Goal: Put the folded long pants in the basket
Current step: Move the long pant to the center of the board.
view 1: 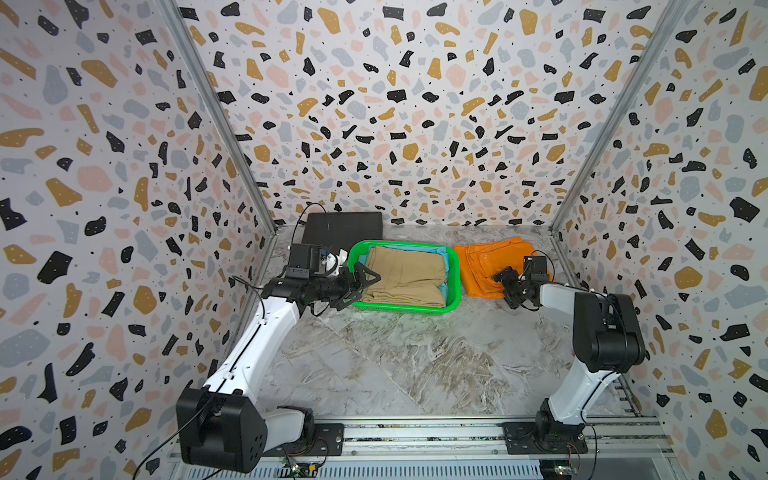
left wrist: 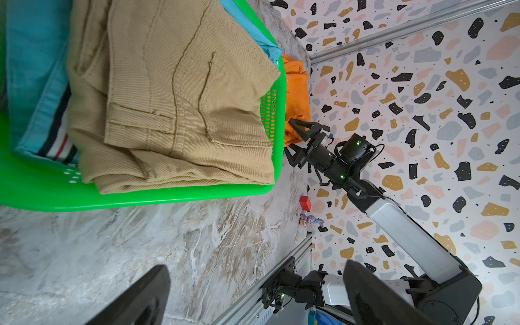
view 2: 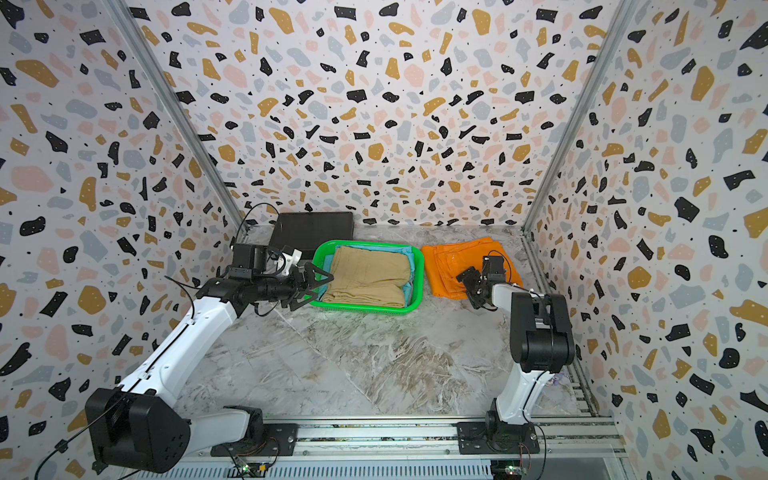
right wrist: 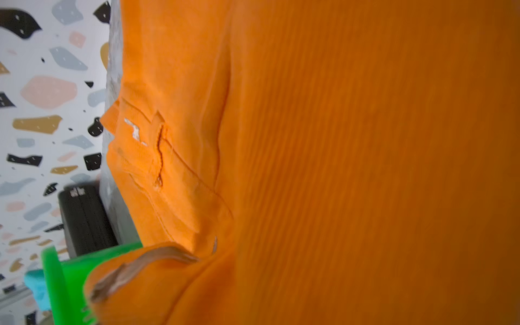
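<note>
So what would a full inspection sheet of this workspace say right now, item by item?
Surface: marbled grey tabletop.
Job's things: green basket holds khaki pants on top, teal pants beneath, striped trim peeking out beside the teal; orange pants lie on the table beside the basket.
Clutter: flat black case behind the basket; red block and purple toy by the wall.
Grippers: left gripper open at the basket's near corner, holding nothing; right gripper jaws apart at the orange pants' near edge, grip not confirmed.
Cables: black cables loop at the wrists.
Surroundings: terrazzo-patterned walls; metal rail in front.
</note>
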Available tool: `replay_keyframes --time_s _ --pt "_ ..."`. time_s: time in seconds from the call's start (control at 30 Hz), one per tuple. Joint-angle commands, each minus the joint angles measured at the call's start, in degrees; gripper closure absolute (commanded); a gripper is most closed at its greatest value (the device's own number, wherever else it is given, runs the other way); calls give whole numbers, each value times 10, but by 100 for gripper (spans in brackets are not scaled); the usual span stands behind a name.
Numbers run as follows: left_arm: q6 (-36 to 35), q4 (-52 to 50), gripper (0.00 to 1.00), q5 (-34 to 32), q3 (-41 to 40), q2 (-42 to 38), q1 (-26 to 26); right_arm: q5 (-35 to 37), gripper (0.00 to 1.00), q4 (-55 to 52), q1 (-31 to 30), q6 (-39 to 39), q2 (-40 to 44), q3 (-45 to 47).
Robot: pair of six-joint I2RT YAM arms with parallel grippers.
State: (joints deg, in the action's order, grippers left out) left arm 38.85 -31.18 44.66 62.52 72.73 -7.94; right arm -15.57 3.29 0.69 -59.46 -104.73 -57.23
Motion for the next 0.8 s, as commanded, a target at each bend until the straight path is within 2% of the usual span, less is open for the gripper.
replay_keyframes --time_s 0.0,0.03,0.1,0.13,0.3,0.57,0.67,0.77 --pt "3 17 0 8 8 -9 2 15 40 -28 0 -2 -43 -10" --pt "3 17 1 9 4 -10 2 13 57 -24 0 1 -50 -14" --pt "4 17 9 14 -3 -12 2 14 96 -31 1 7 -56 -20" --pt "4 17 11 14 -5 -13 2 18 100 -44 2 13 -53 -22" --pt "5 15 13 13 -9 -15 -10 44 100 -109 2 41 27 37" --pt "20 24 9 -51 -11 -4 -140 47 100 -276 2 70 266 192" --pt "51 62 8 -68 -37 -3 -171 42 100 -359 1 70 360 234" --pt "86 102 8 -89 -68 -3 -205 7 100 -420 2 70 428 267"
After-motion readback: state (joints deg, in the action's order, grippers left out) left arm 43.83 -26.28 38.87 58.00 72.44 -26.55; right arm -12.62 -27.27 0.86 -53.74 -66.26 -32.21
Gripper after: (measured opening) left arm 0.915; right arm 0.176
